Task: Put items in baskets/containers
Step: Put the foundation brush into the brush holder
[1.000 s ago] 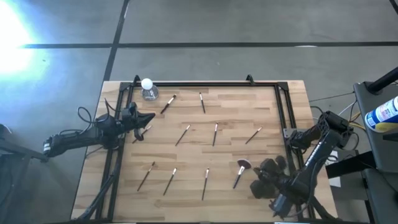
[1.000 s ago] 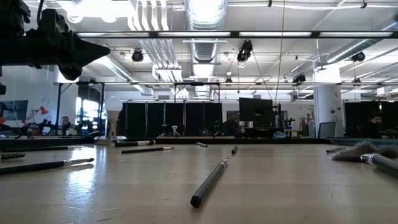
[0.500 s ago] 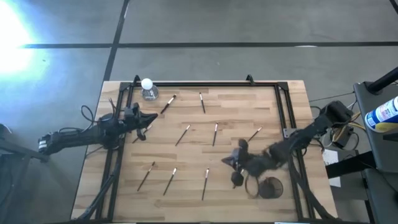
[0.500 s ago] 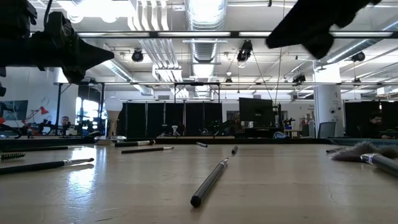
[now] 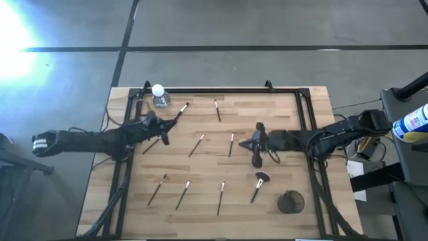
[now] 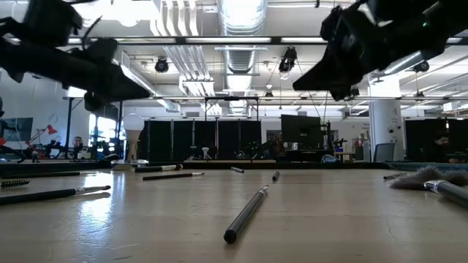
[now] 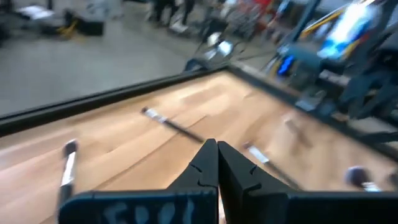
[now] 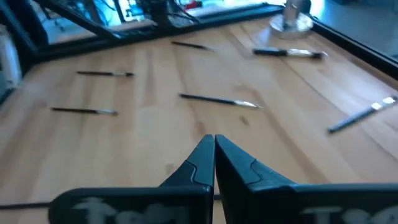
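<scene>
Several thin dark brushes with pale tips lie flat and scattered on the wooden table [image 5: 267, 114], among them one [image 5: 196, 145] near the middle. The bigger brush [image 5: 259, 184] with a fanned head lies next to the round dark cup [image 5: 290, 201], which stands near the near right corner. My left gripper [image 5: 174, 123] hangs shut over the table's far left part, clear of the brushes. My right gripper [image 5: 245, 143] hangs shut over the table's middle, beside a thin brush [image 5: 231, 144]. In the low view both grippers [image 6: 148, 93] [image 6: 296, 86] are well above the tabletop.
A small clear bottle with a white round cap [image 5: 159, 97] stands at the far left corner. A black metal frame [image 5: 221, 90] runs along the table's far, left and right sides. Bare wood lies between the scattered brushes.
My right gripper has swung from the near right corner, by the cup, toward the table's middle and far side, turning as it went; the cup now stands uncovered. My left gripper has reached a little farther toward the table's middle. The brushes have stayed put.
</scene>
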Available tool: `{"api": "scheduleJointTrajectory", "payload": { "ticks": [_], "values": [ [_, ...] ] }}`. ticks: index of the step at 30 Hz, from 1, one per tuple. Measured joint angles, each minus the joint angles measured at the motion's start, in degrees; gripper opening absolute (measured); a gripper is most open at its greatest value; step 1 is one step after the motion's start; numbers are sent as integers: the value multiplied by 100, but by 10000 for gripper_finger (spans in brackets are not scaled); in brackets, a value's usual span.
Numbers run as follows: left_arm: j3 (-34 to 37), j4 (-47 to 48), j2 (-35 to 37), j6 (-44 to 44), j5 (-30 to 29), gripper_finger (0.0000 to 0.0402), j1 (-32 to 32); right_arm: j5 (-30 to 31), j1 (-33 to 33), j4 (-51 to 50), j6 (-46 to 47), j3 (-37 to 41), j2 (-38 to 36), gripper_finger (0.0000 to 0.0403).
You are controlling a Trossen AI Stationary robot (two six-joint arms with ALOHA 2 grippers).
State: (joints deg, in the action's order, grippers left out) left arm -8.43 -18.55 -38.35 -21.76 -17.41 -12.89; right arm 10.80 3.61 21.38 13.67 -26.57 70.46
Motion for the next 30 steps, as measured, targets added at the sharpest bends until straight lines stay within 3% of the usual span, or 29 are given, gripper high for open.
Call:
{"api": "scheduleJointTrajectory", "payload": {
  "ticks": [5, 8, 15, 19, 24, 30],
  "values": [
    [-584, 127, -1006, -238, -89, 0, -270, -616, -873, -1, -224, 11, 94, 8],
    [-1022, 712, -1657, -549, 26, 0, -509, -802, -1405, -4, 22, -31, 154, 8],
    [-2209, 1211, -2835, -1532, 1172, 0, -1095, -1079, -2283, -11, 151, -272, 160, 8],
    [-2984, 1509, -3217, -1656, 1287, 0, -1240, -1085, -2485, -74, 200, -508, 145, 8],
    [-3990, 2813, -3673, -1749, 1133, 2, -1528, -1119, -2551, -683, 400, -1011, 144, 8],
    [-5022, 4346, -4416, -1507, 1120, 43, -1909, -1144, -2544, -1640, 215, -1697, 179, 8]
  ]
}}
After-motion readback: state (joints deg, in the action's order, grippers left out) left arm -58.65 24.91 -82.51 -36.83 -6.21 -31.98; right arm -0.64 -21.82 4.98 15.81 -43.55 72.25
